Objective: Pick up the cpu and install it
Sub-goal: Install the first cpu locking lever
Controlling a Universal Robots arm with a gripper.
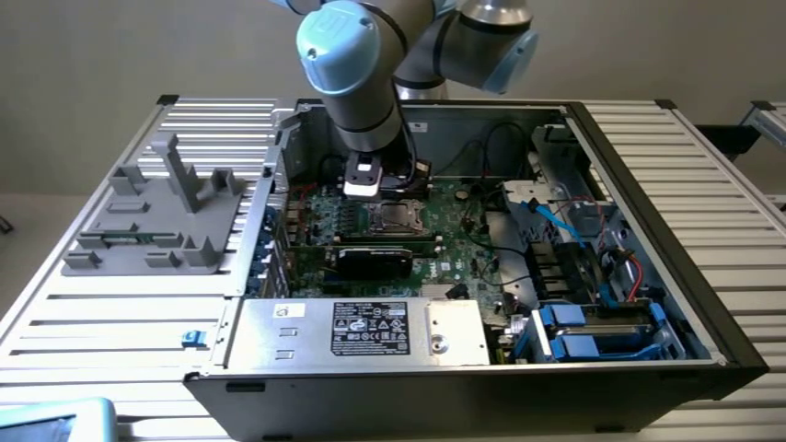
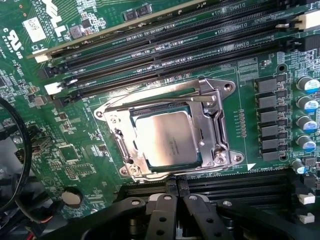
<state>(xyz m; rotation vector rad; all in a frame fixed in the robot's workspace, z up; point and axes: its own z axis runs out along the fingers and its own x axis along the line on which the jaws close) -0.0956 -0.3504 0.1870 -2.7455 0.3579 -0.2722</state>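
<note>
The cpu [image 2: 167, 138], a small square chip with a shiny silver top, lies flat inside the metal-framed socket [image 2: 216, 116] on the green motherboard [image 2: 75, 150]. My gripper [image 2: 176, 184] hovers just beside the socket's edge, its two black fingers [image 2: 161, 210] pressed together with nothing between them. In the exterior view the gripper [image 1: 372, 191] hangs low inside the open computer case [image 1: 687, 239], right over the socket [image 1: 396, 217].
Black memory slots [image 2: 165, 55] run alongside the socket, and a row of capacitors [image 2: 306, 120] stands close by. A black cable [image 2: 22, 150] loops near the board. A grey plastic fixture [image 1: 160, 207] with upright posts stands on the slatted table at the exterior view's left.
</note>
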